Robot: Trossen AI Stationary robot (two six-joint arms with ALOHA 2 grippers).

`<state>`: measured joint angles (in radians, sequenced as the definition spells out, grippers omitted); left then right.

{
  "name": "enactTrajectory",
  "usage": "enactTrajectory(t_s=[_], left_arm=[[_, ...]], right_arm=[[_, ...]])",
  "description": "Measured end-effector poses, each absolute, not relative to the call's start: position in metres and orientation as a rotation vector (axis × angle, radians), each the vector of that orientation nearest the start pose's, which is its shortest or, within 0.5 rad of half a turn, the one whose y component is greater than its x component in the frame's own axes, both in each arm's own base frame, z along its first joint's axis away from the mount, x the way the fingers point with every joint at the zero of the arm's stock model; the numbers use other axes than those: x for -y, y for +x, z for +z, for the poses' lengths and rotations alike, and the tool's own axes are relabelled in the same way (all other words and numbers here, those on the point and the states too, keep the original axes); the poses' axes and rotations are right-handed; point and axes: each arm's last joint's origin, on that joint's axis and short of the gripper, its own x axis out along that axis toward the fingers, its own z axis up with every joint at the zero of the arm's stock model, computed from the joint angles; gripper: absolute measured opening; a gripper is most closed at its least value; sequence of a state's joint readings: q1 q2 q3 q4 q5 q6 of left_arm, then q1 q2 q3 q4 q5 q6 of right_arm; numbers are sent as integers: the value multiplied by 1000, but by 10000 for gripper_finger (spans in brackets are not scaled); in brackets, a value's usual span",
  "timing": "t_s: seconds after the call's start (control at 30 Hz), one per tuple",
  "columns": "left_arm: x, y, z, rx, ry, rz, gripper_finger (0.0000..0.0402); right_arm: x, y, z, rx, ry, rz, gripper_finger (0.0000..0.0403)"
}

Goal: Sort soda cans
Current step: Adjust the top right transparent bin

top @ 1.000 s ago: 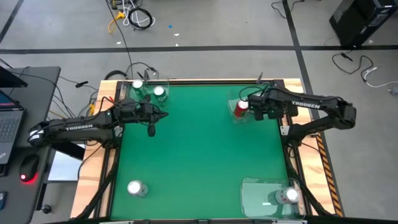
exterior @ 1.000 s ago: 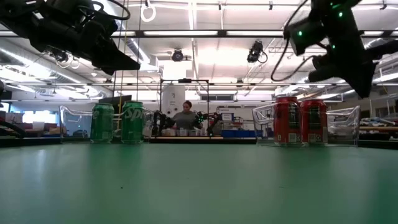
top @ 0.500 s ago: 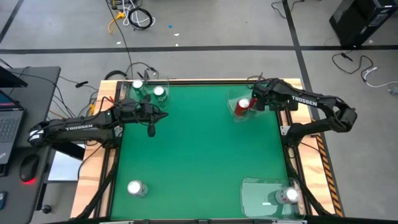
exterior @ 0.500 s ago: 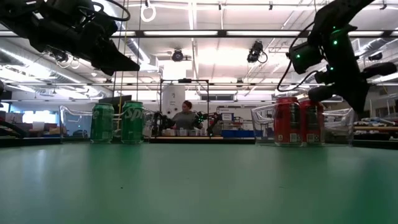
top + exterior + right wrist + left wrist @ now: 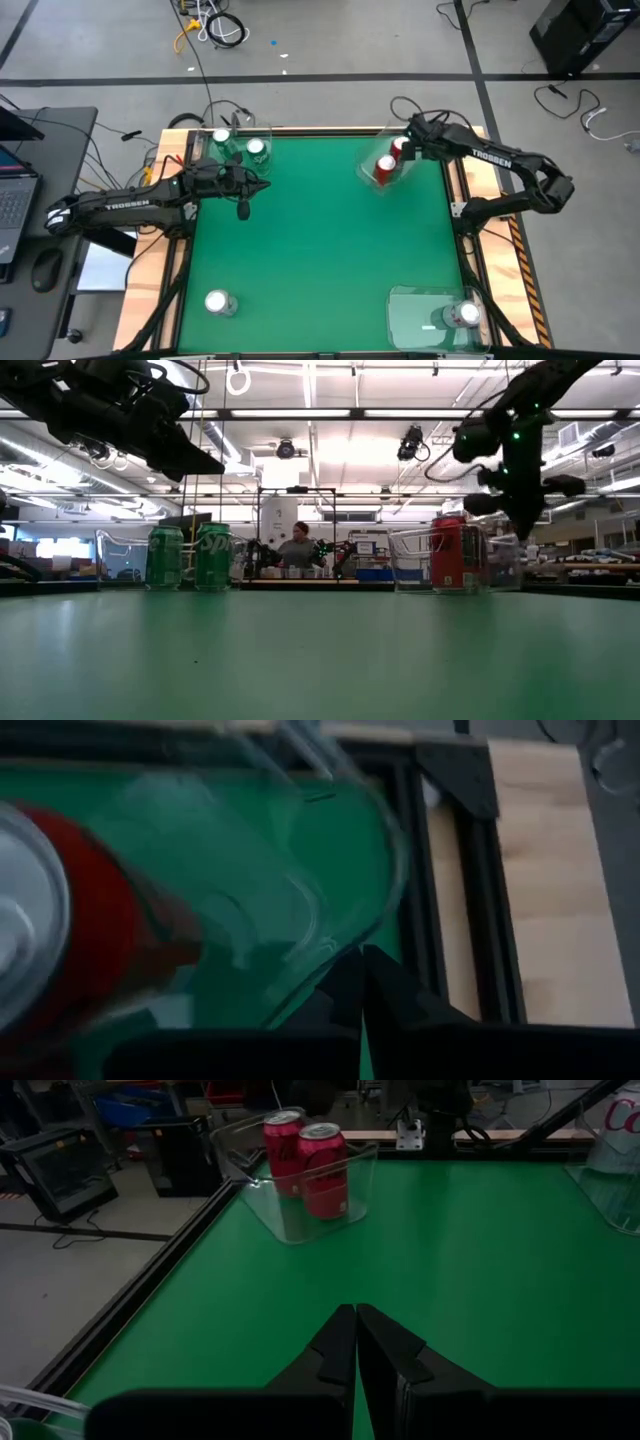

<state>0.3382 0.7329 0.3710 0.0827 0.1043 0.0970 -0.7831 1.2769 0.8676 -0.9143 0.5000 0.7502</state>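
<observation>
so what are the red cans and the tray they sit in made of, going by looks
The red cans look like thin metal, probably aluminium: shiny silver tops with a glossy printed red side. The tray around them looks like clear hard plastic: the cans and the green table surface show straight through its walls, and its rim catches glints. Glass can't be ruled out by look alone.

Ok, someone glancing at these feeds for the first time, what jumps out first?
Probably the two red cans in a clear tray at the table's far right corner, with the right tool, shut, right beside them at the tray's edge. Next, two green cans in a tray at the far left, with the shut left tool hanging above the mat nearby. Last, a lone silver can stands bare at the near left.
</observation>
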Motion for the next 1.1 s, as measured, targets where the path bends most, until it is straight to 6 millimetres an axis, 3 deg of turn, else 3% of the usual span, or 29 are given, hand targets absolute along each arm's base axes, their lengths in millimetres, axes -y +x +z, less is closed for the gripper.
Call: enactTrajectory(t_s=[0.3, 0.43, 0.53, 0.73, 1.1], left_arm=[[-53, 158, 223, -286, 37, 234, 21], [-53, 158, 223, -286, 38, 235, 21], [-53, 158, 223, -286, 38, 236, 21], [-53, 158, 223, -287, 39, 236, 21], [-53, 158, 222, -290, 36, 237, 21]], right_arm=[[146, 186, 285, -815, 626, -1180, 32], [125, 211, 297, -788, 558, -898, 66], [104, 223, 296, -836, 530, -728, 90], [72, 234, 286, -968, 445, -596, 125], [60, 251, 257, -1163, 390, -581, 145]])
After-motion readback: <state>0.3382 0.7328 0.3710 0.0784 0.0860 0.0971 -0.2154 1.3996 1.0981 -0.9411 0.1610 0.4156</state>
